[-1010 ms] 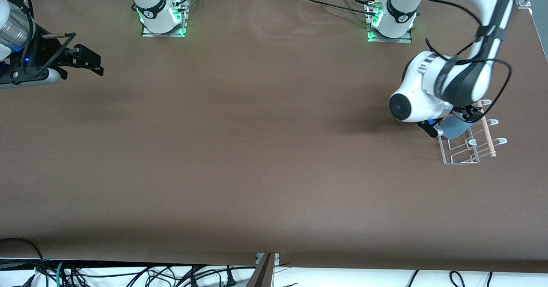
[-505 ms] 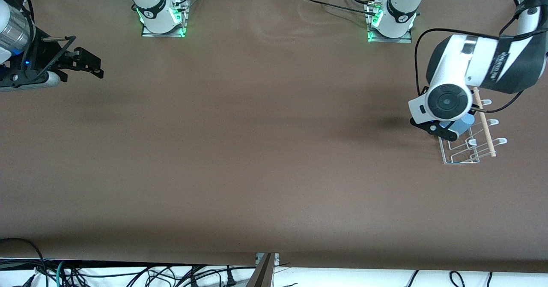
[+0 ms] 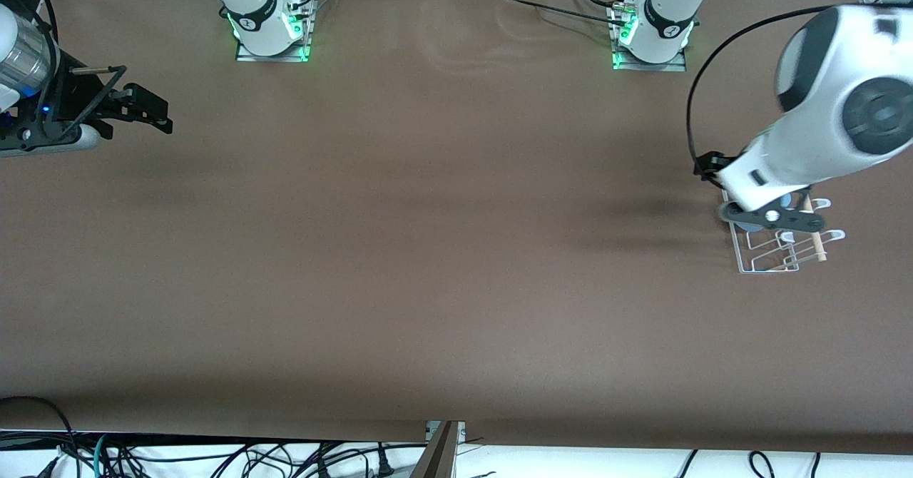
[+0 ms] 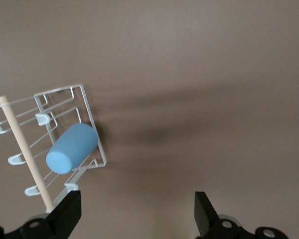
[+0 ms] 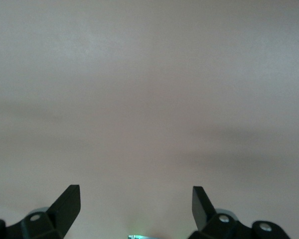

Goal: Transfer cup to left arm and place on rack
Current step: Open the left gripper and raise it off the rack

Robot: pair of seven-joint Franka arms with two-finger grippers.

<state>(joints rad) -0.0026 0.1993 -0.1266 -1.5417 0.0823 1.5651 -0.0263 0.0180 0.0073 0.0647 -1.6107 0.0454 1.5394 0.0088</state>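
Observation:
The light-blue cup lies on its side on the white wire rack, beside the pale wooden dowel. My left gripper is open and empty, up above the rack and apart from the cup. In the front view the left gripper hangs over the rack and hides most of the cup. My right gripper is open and empty, waiting over the right arm's end of the table. The right wrist view shows the right gripper over bare table only.
The rack stands near the left arm's end of the table. The left arm's base and the right arm's base stand along the edge farthest from the front camera. Cables hang below the edge nearest it.
The left gripper was open by the cup, low at the rack; now it has lifted, and the arm has swung toward its end of the table. The right arm has barely moved.

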